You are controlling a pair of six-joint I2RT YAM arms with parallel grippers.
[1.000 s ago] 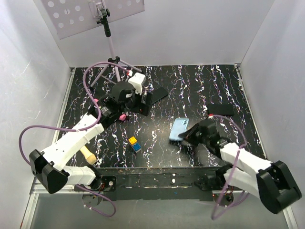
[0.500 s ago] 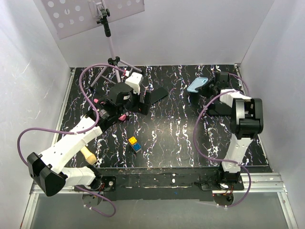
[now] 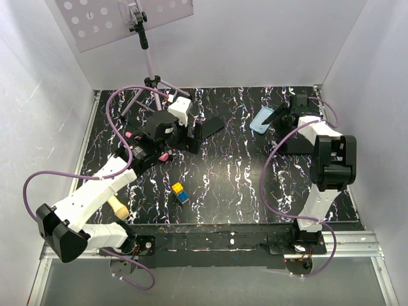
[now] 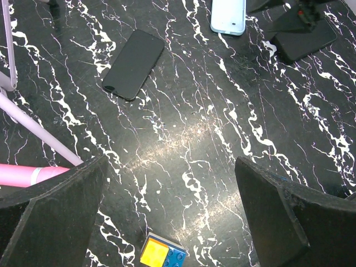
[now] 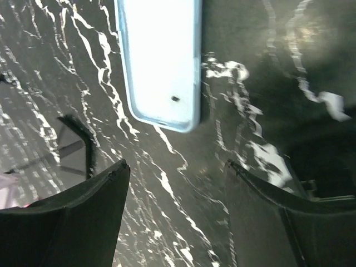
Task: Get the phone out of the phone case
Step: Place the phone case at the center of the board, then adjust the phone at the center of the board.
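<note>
Lowered out of the raised grip of half a second ago and now flat on the worktop [image 3: 242, 185]: phone case [image 3: 262, 119], pale face up, near the far right corner, close to the back edge. Spread apart and empty, right fingers [image 5: 72, 222], tips just short of the case's near end. Spread wide and empty too, left fingers [image 4: 55, 217], above bare worktop. Phone [image 4: 133, 64] flat on the worktop, out of the case and well apart from it. Broad open stretch mid-worktop, only a toy brick [image 3: 180, 192] in it. Cut off by the top edge in both wrist views: far end of the case. Half hidden under the right arm [image 3: 328, 159]: a dark flat block [image 4: 303, 41]. Right wrist view blurred.
</note>
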